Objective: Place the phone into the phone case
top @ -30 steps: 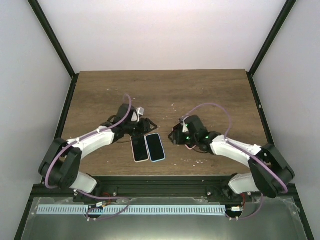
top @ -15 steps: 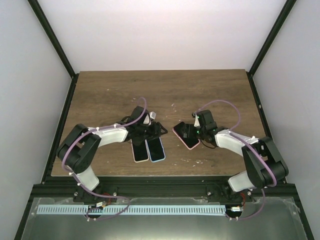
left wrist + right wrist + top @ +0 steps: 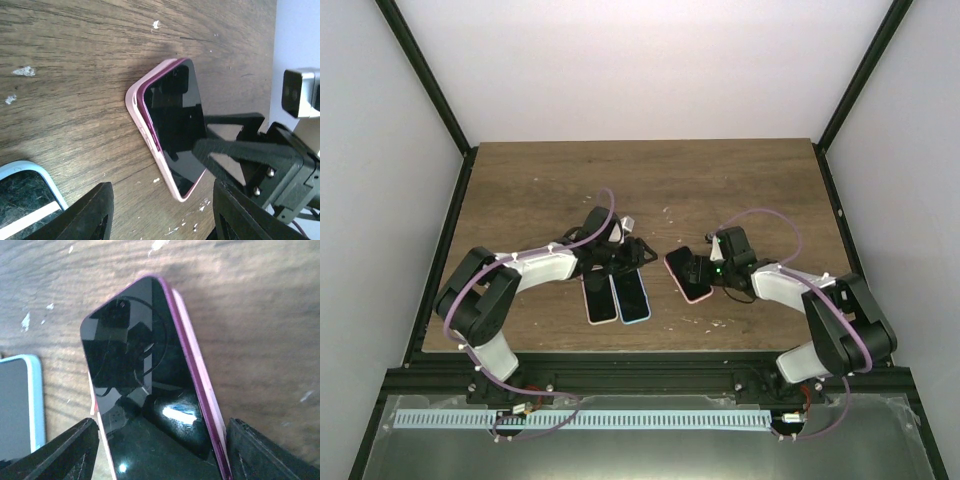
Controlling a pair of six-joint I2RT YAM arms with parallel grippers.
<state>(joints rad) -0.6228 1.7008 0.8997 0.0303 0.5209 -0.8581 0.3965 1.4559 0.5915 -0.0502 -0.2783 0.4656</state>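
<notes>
The phone (image 3: pixel 140 385), magenta-edged with a black screen, lies slanted in the pale pink phone case (image 3: pixel 197 347); its right long edge stands a little proud of the case's rim. In the top view the phone (image 3: pixel 688 272) rests on the table right of centre. My right gripper (image 3: pixel 162 457) is open, one finger on each side of the phone's near end; whether they touch it I cannot tell. My left gripper (image 3: pixel 162 215) is open and empty, just short of the case's (image 3: pixel 145 132) near corner. From above, the left gripper (image 3: pixel 638 252) and right gripper (image 3: pixel 703 270) flank the phone.
Two other phones lie side by side left of centre: a dark one (image 3: pixel 600 300) and one in a light blue case (image 3: pixel 632 295), right beside my left gripper. The wooden table (image 3: pixel 740 190) has black frame posts at its corners.
The pink case stayed about where it was on the table. My right gripper moved right and down over it. My left arm reached rightward toward it.
</notes>
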